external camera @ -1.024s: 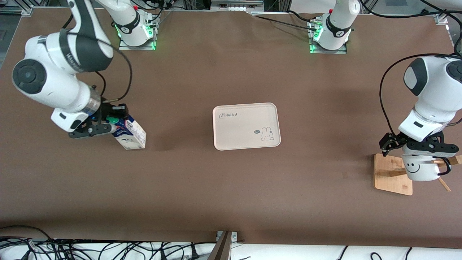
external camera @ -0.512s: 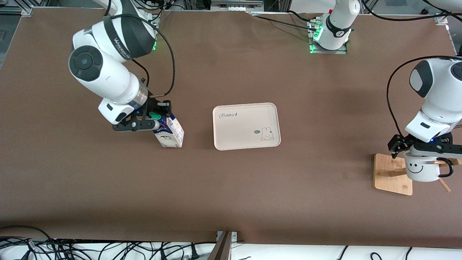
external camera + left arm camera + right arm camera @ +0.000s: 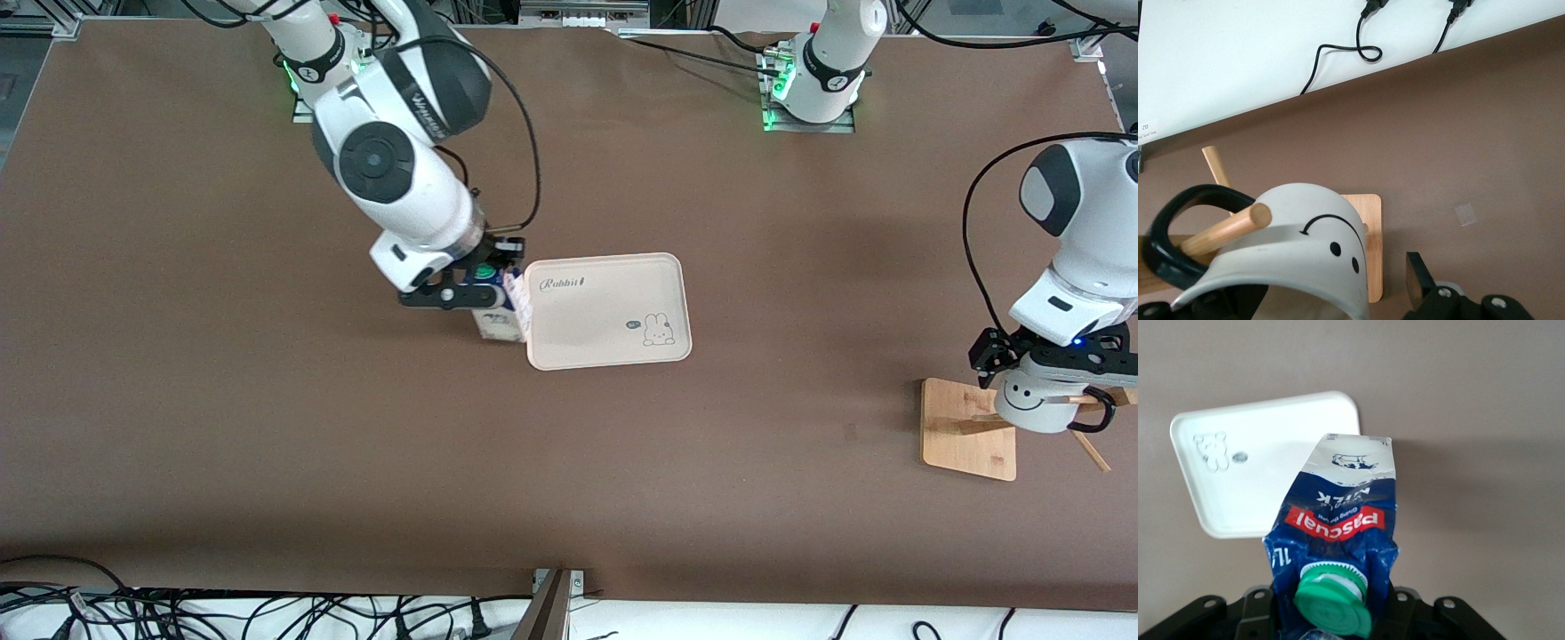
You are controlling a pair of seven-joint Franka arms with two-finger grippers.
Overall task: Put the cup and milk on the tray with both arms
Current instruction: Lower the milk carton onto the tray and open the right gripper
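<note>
Carrying the blue-and-white gable-top milk carton clamped in its jaws, the right gripper is hanging at the edge of the empty cream rectangular tray, while the left gripper's jaws are starting to close around the white smiley mug over the wooden stand, so neither item is placed yet.

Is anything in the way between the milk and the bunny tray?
No, nothing visible is. The right claw holds the milk right at the edge of the tray toward the right arm's end, and the tray's top is bare.

Milk: top hidden under right end effector in front view. Cup: mouth cut off by left wrist view's edge; left end effector finger contact unseen.
</note>
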